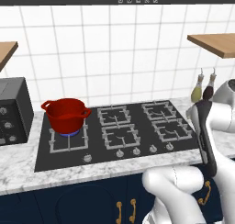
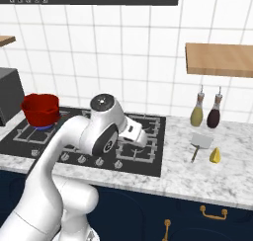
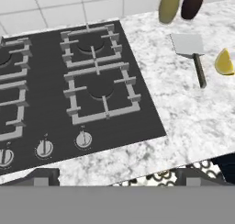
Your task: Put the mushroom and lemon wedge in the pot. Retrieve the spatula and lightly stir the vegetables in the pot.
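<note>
Counter point(image 2: 217, 178): white-grey marble, running under and right of the black hob point(image 2: 143, 158).

Pot point(image 1: 67, 115): glossy red, deep, two loop handles, on the hob's left-hand burner with blue flame showing beneath, at about 9 o'clock from the hob's centre in the left base view. Judged heavy and rigid; it stays where it is. Hot walls are likely, so anything going in is best released from above the rim. Contents can't be made out.

Spatula point(image 3: 190, 53): flat light-grey blade, thin dark handle running toward 5 o'clock in the hand view. Lies flat on the counter right of the hob, below the two bottles point(image 2: 205, 111). Judged light and stiff; the blade is too low and wide to pinch, so take the handle near mid-length, jaws across it.

Lemon wedge point(image 3: 224, 62): bright yellow, just beside the spatula handle at its 3 o'clock, not touching. Judged light, softish, slick-skinned; grip across the flat cut faces, gently.

Mushroom: not made out on the counter.

Claw point(image 3: 117, 177): fully spread, holding nothing, over the counter's front edge, well apart from spatula and wedge.
</note>
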